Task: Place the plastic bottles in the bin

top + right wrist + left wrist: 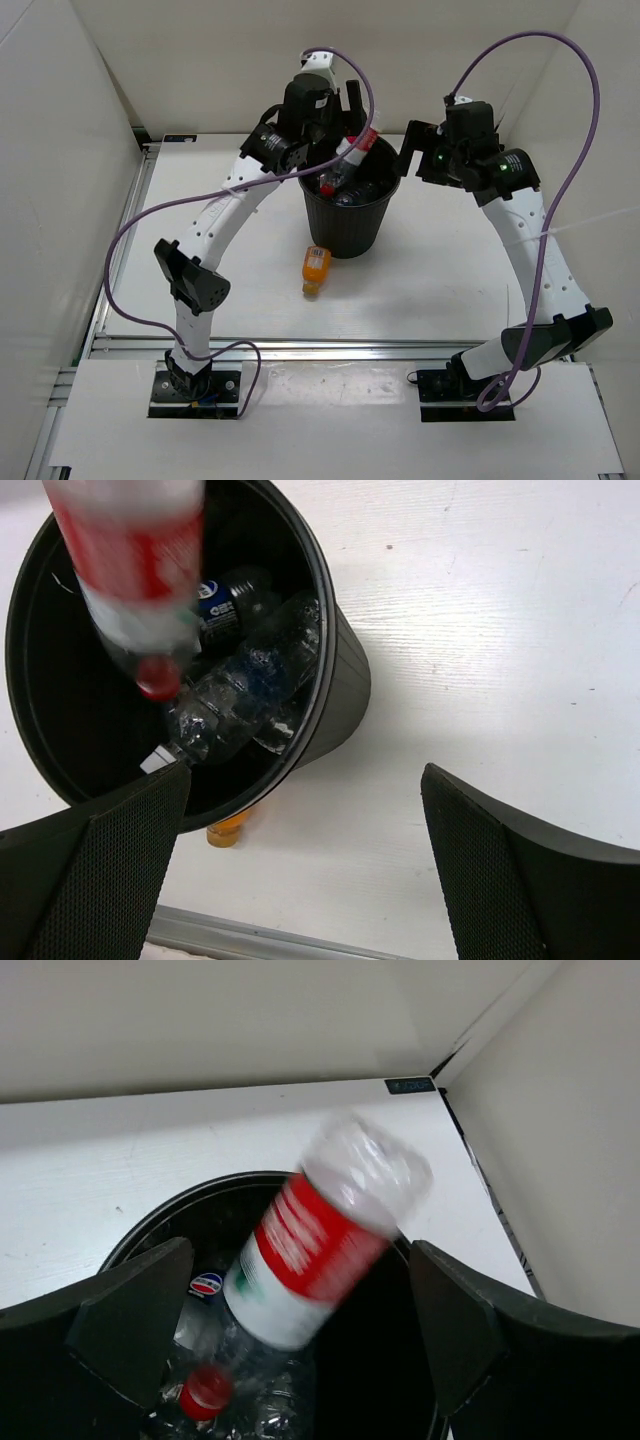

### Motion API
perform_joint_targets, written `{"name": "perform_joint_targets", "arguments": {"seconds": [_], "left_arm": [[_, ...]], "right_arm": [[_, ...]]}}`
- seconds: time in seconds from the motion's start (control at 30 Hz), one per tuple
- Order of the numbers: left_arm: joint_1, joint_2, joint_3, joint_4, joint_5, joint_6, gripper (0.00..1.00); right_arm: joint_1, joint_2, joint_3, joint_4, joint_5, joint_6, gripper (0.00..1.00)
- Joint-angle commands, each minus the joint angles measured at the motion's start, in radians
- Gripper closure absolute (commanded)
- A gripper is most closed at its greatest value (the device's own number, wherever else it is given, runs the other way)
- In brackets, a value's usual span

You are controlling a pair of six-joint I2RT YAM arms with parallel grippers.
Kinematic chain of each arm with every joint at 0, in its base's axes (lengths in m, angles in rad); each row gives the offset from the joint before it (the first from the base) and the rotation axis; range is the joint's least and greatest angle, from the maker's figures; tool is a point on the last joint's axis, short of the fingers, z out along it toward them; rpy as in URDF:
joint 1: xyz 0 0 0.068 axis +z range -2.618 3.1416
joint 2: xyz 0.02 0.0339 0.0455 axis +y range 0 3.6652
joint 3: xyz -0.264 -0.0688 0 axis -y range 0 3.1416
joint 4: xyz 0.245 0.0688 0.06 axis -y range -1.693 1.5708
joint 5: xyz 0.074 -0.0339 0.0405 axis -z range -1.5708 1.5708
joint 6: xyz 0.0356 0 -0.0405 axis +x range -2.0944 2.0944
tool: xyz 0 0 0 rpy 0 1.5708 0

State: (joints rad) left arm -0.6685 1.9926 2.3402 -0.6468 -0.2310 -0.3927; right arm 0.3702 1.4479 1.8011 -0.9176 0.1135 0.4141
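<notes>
The black bin (352, 228) stands at mid-table. My left gripper (340, 112) hangs over its far rim, open, with the jaws wide apart. The red-label bottle (320, 1245) is blurred and loose between the jaws, cap down, touching neither finger, partly inside the bin's mouth (150, 1230). It also shows in the right wrist view (135, 560). Clear bottles with blue labels (250, 670) lie inside the bin. The orange-filled bottle (315, 268) lies on the table in front of the bin. My right gripper (422, 150) is open and empty just right of the bin.
White walls enclose the table at the back and both sides. A metal rail (330, 347) runs along the near edge. Purple cables loop above both arms.
</notes>
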Motion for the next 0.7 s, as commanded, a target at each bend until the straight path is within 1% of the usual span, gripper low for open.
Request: {"name": "perform_joint_targets", "arguments": {"seconds": [0.0, 0.03, 0.1, 0.13, 0.17, 0.2, 0.23, 0.27, 0.3, 0.33, 0.37, 0.4, 0.47, 0.5, 0.53, 0.57, 0.6, 0.63, 0.67], "left_arm": [[-0.002, -0.118, 0.056, 0.029, -0.059, 0.044, 0.0], [-0.002, -0.176, 0.033, 0.029, -0.112, 0.045, 0.0], [-0.002, -0.253, -0.063, 0.029, -0.192, 0.061, 0.0], [0.013, -0.355, -0.12, 0.029, -0.236, 0.061, 0.0], [0.03, -0.412, -0.189, 0.029, -0.316, 0.046, 0.0], [0.049, -0.472, -0.349, 0.029, -0.349, 0.025, 0.0], [0.085, -0.595, -0.439, 0.029, -0.387, -0.023, 0.0], [0.105, -0.657, -0.532, 0.029, -0.427, -0.043, 0.0], [0.127, -0.711, -0.697, 0.029, -0.427, -0.052, 0.0], [0.148, -0.756, -0.758, 0.013, -0.427, -0.089, 0.0], [0.185, -0.826, -0.809, -0.019, -0.427, -0.112, 0.0], [0.202, -0.851, -0.885, -0.086, -0.415, -0.126, 0.0], [0.243, -0.889, -0.936, -0.183, -0.415, -0.204, 0.0], [0.259, -0.89, -0.981, -0.283, -0.415, -0.234, 0.0], [0.277, -0.9, -1.002, -0.327, -0.427, -0.306, 0.0], [0.314, -0.913, -1.03, -0.352, -0.427, -0.319, 0.0], [0.331, -0.913, -1.054, -0.37, -0.415, -0.328, 0.0], [0.346, -0.925, -1.1, -0.402, -0.415, -0.343, 0.0], [0.381, -0.94, -1.148, -0.413, -0.415, -0.377, 0.0]], "right_arm": [[-0.007, -0.023, -0.02, 0.017, 0.017, -0.018, 0.0], [-0.016, -0.023, -0.04, 0.017, 0.017, -0.005, 0.0], [-0.028, -0.058, -0.084, 0.017, 0.0, 0.057, 0.0], [-0.052, -0.073, -0.117, 0.017, -0.021, 0.093, 0.0], [-0.069, -0.09, -0.205, 0.017, -0.05, 0.138, 0.0], [-0.089, -0.139, -0.262, 0.035, -0.087, 0.226, 0.0], [-0.129, -0.171, -0.325, 0.086, -0.168, 0.27, 0.0], [-0.152, -0.238, -0.392, 0.126, -0.214, 0.307, 0.0], [-0.175, -0.269, -0.519, 0.166, -0.263, 0.34, 0.0], [-0.218, -0.294, -0.567, 0.201, -0.309, 0.391, 0.0], [-0.232, -0.323, -0.603, 0.265, -0.357, 0.391, 0.0], [-0.232, -0.323, -0.624, 0.282, -0.43, 0.391, 0.0], [-0.2, -0.323, -0.634, 0.307, -0.442, 0.371, 0.0], [-0.15, -0.323, -0.634, 0.316, -0.442, 0.371, 0.0], [-0.12, -0.302, -0.634, 0.325, -0.442, 0.359, 0.0], [-0.091, -0.29, -0.625, 0.336, -0.425, 0.336, 0.0], [-0.038, -0.275, -0.612, 0.336, -0.404, 0.327, 0.0], [-0.01, -0.249, -0.6, 0.321, -0.376, 0.327, 0.0], [0.04, -0.229, -0.6, 0.321, -0.318, 0.336, 0.0]]}}
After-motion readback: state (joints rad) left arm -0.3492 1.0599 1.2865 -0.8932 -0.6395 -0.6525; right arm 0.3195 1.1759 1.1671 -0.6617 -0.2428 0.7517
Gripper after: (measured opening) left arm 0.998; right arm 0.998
